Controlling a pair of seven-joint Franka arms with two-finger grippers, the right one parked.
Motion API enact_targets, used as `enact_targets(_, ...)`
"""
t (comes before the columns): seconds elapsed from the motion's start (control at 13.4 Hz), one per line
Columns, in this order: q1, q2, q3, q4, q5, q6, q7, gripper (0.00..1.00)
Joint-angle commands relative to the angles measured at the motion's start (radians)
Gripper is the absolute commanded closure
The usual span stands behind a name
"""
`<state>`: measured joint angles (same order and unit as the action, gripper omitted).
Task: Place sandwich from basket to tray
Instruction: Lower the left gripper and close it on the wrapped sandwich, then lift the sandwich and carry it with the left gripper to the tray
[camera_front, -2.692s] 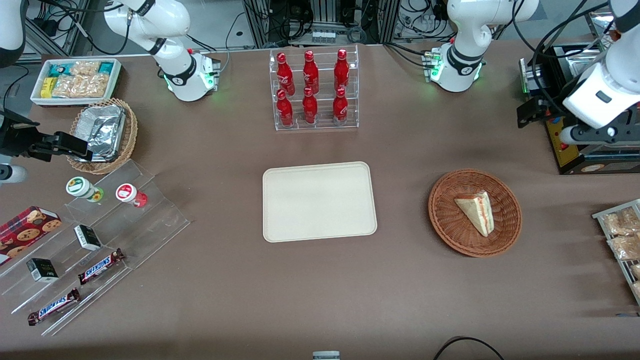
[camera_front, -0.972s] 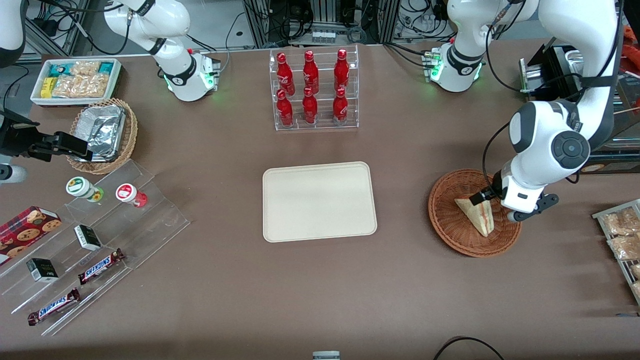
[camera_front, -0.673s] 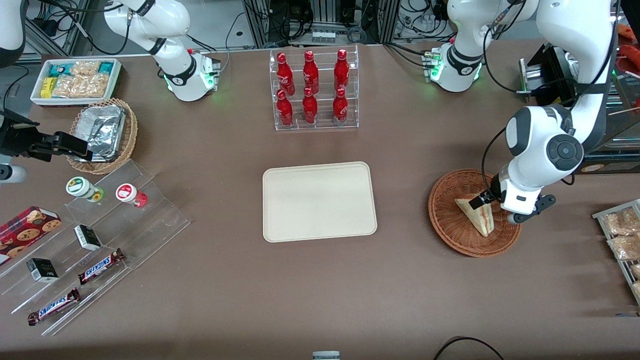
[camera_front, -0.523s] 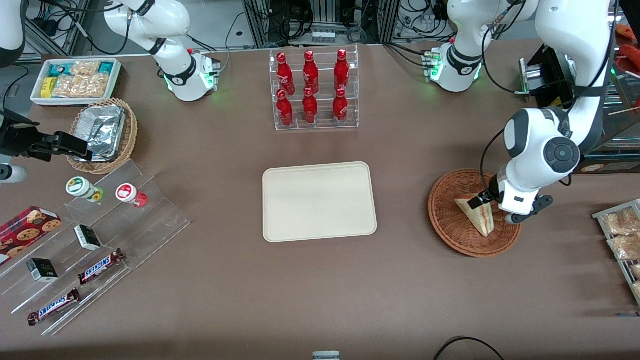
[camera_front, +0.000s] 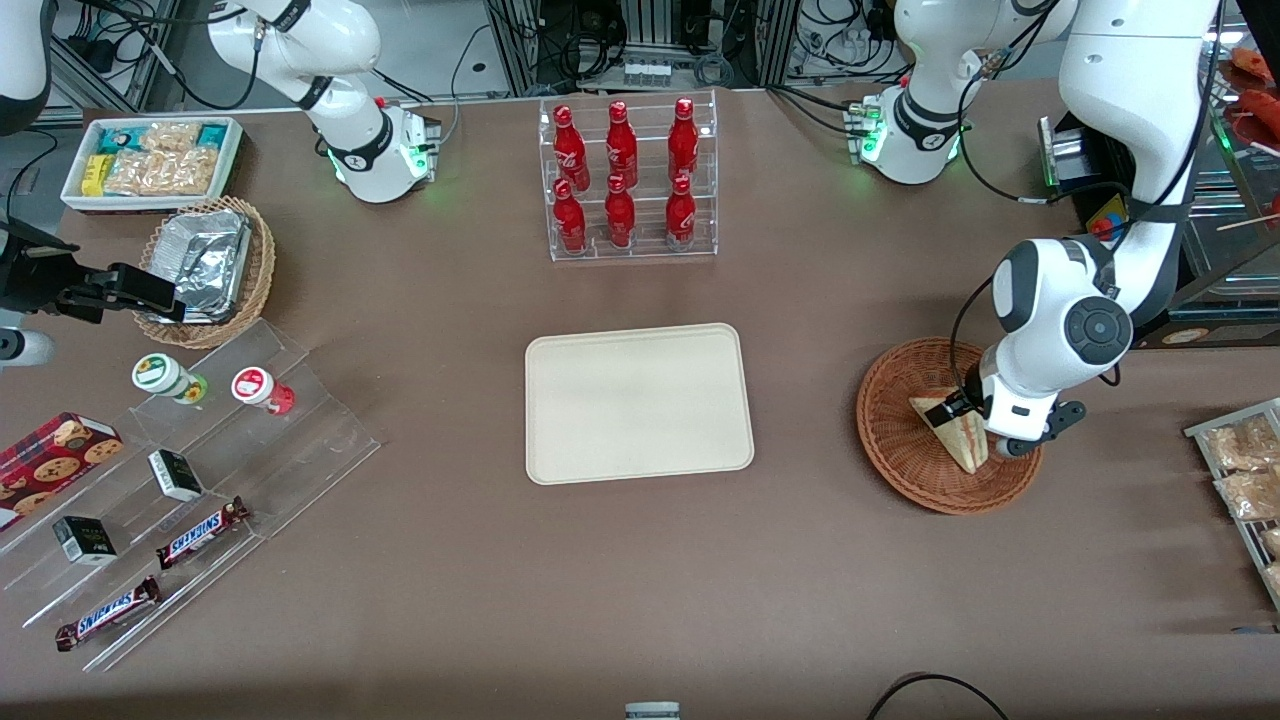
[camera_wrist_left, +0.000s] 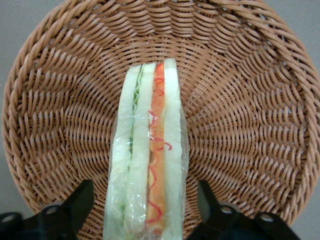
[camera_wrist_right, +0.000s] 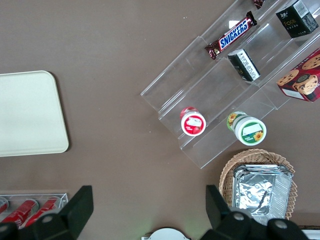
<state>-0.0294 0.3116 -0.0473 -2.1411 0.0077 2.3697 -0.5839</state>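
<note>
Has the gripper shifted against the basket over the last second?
Yes. The gripper, open astride the sandwich, has edged toward the middle of the basket, away from its rim at the working arm's end.

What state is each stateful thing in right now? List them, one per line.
sandwich: wrapped in clear film, lying in the basket, not lifted.
basket: holds only the sandwich.
tray: nothing on it.
end effector: open, down in the basket, one finger either side of the sandwich.
bottle rack: six red bottles, all upright.
</note>
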Motion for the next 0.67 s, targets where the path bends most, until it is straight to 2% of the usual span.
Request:
enact_targets(0.0, 0.005, -0.029, -0.005, -0.008, 0.009, -0.007, -0.007, 1.00)
enact_targets(0.37, -0.017, -0.071, -0.020, 0.114, 0.009, -0.225, -0.004, 1.00)
enact_targets(0.6, -0.055, -0.071, -0.074, 0.168, 0.009, -0.286, 0.005, 1.00)
